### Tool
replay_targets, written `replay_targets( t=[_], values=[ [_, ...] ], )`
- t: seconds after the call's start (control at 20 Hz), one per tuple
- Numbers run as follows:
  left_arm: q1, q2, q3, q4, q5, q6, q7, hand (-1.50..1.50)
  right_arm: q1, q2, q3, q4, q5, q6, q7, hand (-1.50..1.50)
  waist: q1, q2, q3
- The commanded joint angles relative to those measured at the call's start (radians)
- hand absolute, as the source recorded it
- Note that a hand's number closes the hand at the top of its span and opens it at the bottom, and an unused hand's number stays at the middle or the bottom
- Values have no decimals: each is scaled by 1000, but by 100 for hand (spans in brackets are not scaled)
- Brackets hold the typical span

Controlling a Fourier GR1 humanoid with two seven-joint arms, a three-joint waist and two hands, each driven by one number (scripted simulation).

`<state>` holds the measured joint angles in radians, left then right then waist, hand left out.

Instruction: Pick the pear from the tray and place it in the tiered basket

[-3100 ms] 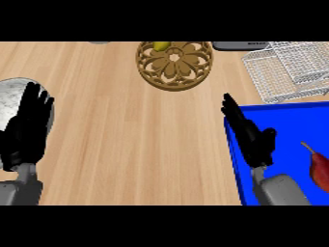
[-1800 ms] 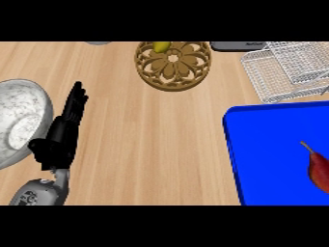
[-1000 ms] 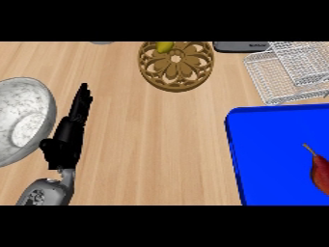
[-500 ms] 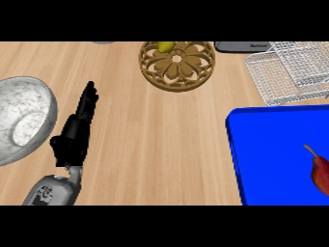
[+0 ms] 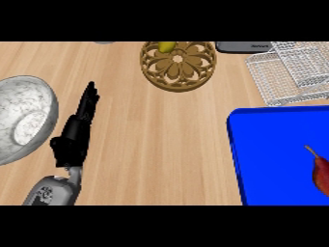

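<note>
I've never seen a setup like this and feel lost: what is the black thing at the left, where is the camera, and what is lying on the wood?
There is one view, taken from the robot's head, looking steeply down at a wooden counter. The black shape is the robot's left hand on a grey forearm, fingers straight, holding nothing. The right hand is out of view. Beside the left hand sits a grey speckled bowl. At the top is a round carved wooden dish, and right of it a wire basket. At the lower right is a blue tray with a red pear lying on it, untouched.
</note>
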<state>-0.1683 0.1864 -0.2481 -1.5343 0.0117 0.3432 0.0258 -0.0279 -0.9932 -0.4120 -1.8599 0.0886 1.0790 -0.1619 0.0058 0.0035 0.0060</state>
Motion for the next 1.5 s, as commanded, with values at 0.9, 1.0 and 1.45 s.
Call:
replay_targets(
  t=[0.9, 1.0, 1.45],
  values=[
    [-7, -37, 6, 8, -51, 1, 26, 0, 133, -163, 291, 363, 514, -654, -789, -150, 4, 0, -5],
    [-36, -28, 44, 27, -30, -31, 19, 0, 77, -154, 302, 429, 527, -653, -773, -150, 4, 0, -6],
    [12, -75, -7, -24, -93, -11, 45, 0, -28, -83, 415, 579, 601, -680, -738, -150, 7, -1, -5]
  ],
)
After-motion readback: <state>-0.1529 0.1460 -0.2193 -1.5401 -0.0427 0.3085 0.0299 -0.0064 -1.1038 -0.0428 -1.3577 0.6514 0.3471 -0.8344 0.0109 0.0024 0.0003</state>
